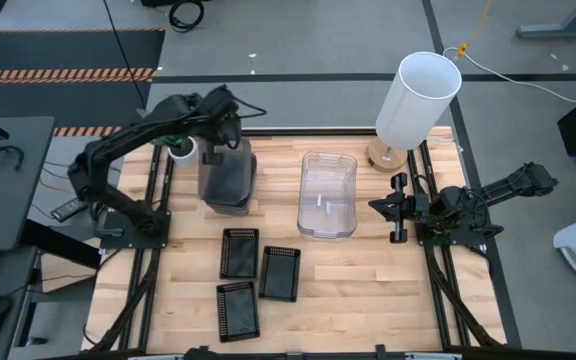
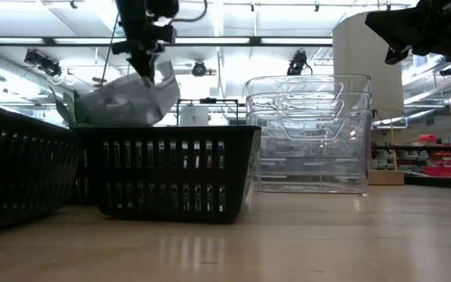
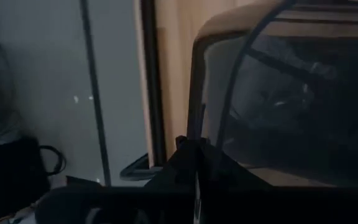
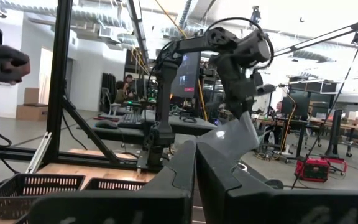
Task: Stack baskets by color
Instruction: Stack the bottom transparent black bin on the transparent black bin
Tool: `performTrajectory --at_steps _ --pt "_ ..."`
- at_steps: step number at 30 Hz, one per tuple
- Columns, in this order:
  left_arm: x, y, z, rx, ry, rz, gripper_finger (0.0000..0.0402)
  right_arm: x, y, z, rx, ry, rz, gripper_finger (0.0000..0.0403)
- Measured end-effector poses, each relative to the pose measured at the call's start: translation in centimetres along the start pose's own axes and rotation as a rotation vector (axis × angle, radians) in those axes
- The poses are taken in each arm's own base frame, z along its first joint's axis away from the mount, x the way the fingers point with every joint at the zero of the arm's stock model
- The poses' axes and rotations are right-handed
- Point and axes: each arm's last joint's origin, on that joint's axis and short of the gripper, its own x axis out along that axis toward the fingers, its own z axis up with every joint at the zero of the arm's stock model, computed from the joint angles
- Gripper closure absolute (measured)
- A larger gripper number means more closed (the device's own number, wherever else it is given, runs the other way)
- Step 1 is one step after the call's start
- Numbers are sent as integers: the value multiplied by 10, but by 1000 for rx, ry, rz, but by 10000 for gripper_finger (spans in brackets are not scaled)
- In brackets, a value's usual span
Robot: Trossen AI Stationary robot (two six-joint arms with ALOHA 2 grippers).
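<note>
**A:** Three black slotted baskets lie apart on the near half of the table, unstacked. The clear baskets sit nested mid-table, just in front of the white lamp. The left gripper is clamped tight on the rim of a smoky-grey basket, at the table's far-left part.

**B:** Lifted or resting?

**A:** In the low view the grey basket hangs tilted, clear of the wood, seen above a black basket's rim. From above it appears to hover over a grey stack; whether it touches, cannot tell.

**B:** How to do it well?

**A:** My judgement: level the basket first, square its corners to the one beneath, then lower straight. A one-sided rim pinch lets it swing, so move slowly and release only once it seats evenly. Risk: a tilted corner catching and jamming.

**B:** Right arm?

**A:** Right gripper waits at the table's right edge beside the clear baskets, fingers closed on nothing.

**B:** Any writing?

**A:** None legible on baskets, lamp or arms.
</note>
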Motion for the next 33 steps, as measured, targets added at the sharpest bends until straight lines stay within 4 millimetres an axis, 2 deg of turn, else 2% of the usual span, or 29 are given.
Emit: performTrajectory --at_steps 14,26,30,33 --pt "59 -11 15 106 120 -260 396 0 0 0 0 0 0 381" --pt "101 -18 20 164 233 -374 382 0 0 0 0 0 0 381" --pt "108 -17 24 159 215 -356 360 0 0 0 0 0 0 381" --pt "112 -15 26 152 198 -336 321 0 0 0 0 0 0 381"
